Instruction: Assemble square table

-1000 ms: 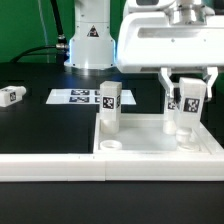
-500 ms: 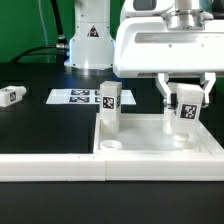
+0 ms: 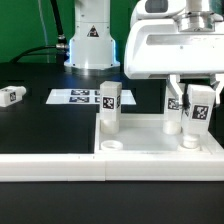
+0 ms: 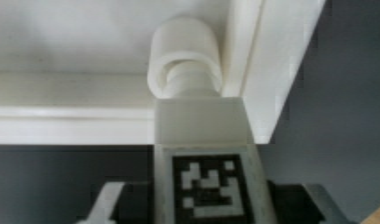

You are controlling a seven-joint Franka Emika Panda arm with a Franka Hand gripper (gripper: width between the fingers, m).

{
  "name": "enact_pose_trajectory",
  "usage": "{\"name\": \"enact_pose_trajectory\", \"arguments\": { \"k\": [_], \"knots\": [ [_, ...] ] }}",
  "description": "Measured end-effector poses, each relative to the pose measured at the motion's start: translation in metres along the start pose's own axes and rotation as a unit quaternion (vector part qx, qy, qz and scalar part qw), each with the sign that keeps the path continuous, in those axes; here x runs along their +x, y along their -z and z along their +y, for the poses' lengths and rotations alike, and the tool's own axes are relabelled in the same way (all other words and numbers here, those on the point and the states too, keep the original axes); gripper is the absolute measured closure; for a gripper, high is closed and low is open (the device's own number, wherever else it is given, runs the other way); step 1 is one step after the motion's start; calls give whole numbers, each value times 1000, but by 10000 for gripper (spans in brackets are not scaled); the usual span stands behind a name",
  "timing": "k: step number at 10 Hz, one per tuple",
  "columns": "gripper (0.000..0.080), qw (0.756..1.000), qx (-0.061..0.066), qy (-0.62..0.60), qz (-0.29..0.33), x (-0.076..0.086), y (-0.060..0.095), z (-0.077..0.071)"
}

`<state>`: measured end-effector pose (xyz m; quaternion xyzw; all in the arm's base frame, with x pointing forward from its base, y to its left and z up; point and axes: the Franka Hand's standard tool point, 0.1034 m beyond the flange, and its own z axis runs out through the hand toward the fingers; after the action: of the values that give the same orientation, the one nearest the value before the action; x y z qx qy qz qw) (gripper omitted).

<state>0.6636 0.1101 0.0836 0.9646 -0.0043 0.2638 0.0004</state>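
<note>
Gripper (image 3: pixel 195 100) has slid toward the exterior view's right, taking the leg (image 3: pixel 198 114) along, jaws clamped on its upper part. The leg now stands at the tabletop's (image 3: pixel 150 128) corner on the exterior view's right — probably lining up with the socket. Long axis vertical — tag faces the camera, round end down.

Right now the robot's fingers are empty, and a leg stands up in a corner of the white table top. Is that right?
Not quite. The fingers are not empty: they grip a tagged white leg above the square table top, as the exterior view shows. The rest is right: a standing leg is upright in a corner of that top.
</note>
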Motion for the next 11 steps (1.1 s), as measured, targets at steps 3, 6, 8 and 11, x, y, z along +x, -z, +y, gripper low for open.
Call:
{"name": "enact_pose_trajectory", "arguments": {
  "k": [3, 6, 8, 11],
  "knots": [
    [509, 1000, -3, 1, -7, -7, -7, 3],
    [503, 1000, -3, 2, -6, -8, -7, 3],
    [287, 1000, -3, 2, -6, -8, -8, 3],
    [157, 1000, -3, 2, -6, -8, -8, 3]
  ]
}}
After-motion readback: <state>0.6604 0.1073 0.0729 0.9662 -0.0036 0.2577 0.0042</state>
